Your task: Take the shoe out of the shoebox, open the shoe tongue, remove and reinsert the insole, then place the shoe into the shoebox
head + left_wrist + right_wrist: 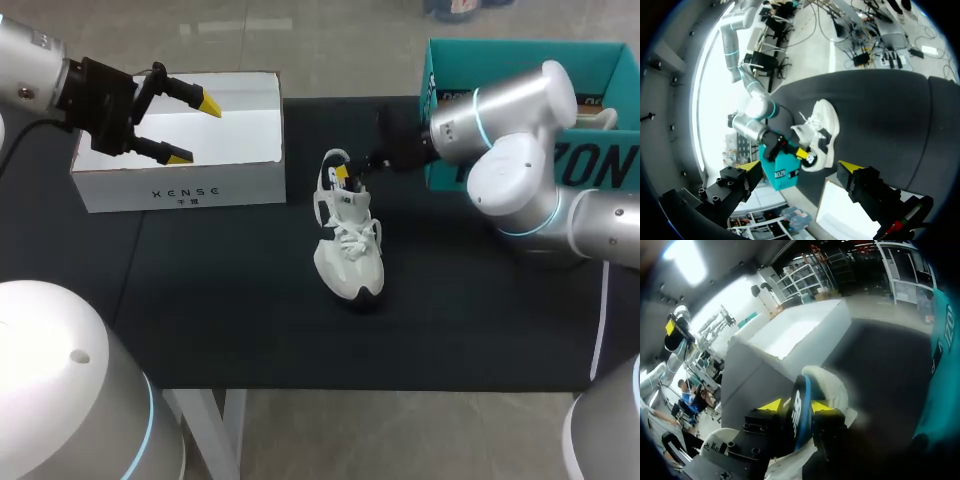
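White lace-up shoe (348,245), mesh upper, dark sole edge, upright on counter (220,310) between two boxes, toe toward near edge. Right jaws pinching dark flat piece (799,412) with blue rim, standing up from shoe's opening; insole or tongue, cannot tell. Right arm (520,130) smooth, silver, rounded, in front of open teal cardboard box (520,55). Left jaws spread wide, holding nothing, above open rectangular white cardboard box (180,185). Counter top matte black
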`<state>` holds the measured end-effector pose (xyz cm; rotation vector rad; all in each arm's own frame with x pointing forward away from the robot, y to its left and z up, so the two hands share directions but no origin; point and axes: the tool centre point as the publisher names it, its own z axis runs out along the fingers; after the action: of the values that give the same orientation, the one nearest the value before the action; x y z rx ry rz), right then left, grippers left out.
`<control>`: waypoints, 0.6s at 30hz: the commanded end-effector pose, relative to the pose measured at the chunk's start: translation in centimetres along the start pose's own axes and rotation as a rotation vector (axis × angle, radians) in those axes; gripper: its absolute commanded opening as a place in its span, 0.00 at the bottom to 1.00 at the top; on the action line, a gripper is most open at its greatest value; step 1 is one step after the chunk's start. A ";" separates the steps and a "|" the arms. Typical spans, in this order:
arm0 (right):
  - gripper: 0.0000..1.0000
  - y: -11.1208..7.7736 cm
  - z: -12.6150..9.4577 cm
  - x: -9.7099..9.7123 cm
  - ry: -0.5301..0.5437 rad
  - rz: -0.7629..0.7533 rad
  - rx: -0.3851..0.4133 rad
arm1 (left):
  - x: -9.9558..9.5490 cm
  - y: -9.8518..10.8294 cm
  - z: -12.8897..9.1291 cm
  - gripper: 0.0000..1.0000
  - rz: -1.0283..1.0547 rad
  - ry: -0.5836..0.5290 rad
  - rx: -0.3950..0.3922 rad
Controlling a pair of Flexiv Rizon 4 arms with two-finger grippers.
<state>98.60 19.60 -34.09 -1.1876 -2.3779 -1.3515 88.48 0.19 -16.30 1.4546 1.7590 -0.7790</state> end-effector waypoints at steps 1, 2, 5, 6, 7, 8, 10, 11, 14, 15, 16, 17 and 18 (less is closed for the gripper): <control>0.18 1.6 0.3 -0.8 -0.007 -0.007 0.008 | 0.0 0.0 0.0 1.00 0.000 0.004 0.000; 0.10 1.7 0.4 -0.9 -0.009 -0.008 0.008 | 0.0 0.0 0.0 1.00 0.000 0.004 0.000; 0.00 1.4 0.7 -0.9 -0.009 -0.002 0.009 | 0.0 0.0 0.0 1.00 0.000 0.004 0.000; 0.00 1.2 0.8 -0.8 -0.007 0.003 0.012 | 0.0 0.0 0.0 1.00 0.000 0.004 0.000; 0.00 0.9 0.9 -0.6 -0.004 0.007 0.016 | 0.0 0.0 0.0 1.00 0.000 0.004 0.000; 0.00 0.7 1.0 -0.5 -0.004 0.010 0.018 | 0.0 0.0 0.0 1.00 0.000 0.004 0.000; 0.00 0.0 1.1 -0.1 -0.003 0.025 0.026 | 0.0 0.0 0.0 1.00 0.000 0.004 0.000; 0.00 -0.4 1.1 0.1 -0.002 0.031 0.030 | 0.0 0.0 0.0 1.00 0.000 0.004 0.000; 0.00 -1.5 1.0 0.6 -0.001 0.055 0.041 | 0.0 0.0 0.0 1.00 0.000 0.004 0.000; 0.00 -1.9 1.0 0.7 0.001 0.059 0.045 | 0.0 0.0 0.0 1.00 0.000 0.004 0.000; 0.00 -2.2 0.9 0.8 0.001 0.066 0.051 | 0.0 0.0 0.0 1.00 0.000 0.004 0.000; 0.00 -2.6 1.0 0.9 0.002 0.072 0.055 | 0.0 0.0 0.0 1.00 0.000 0.004 0.000; 0.00 -2.8 1.0 0.9 0.003 0.075 0.057 | 0.0 0.0 0.0 1.00 0.000 0.004 0.000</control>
<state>97.13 20.31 -35.76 -1.2337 -2.3287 -1.2485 88.48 0.19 -16.30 1.4547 1.7589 -0.7790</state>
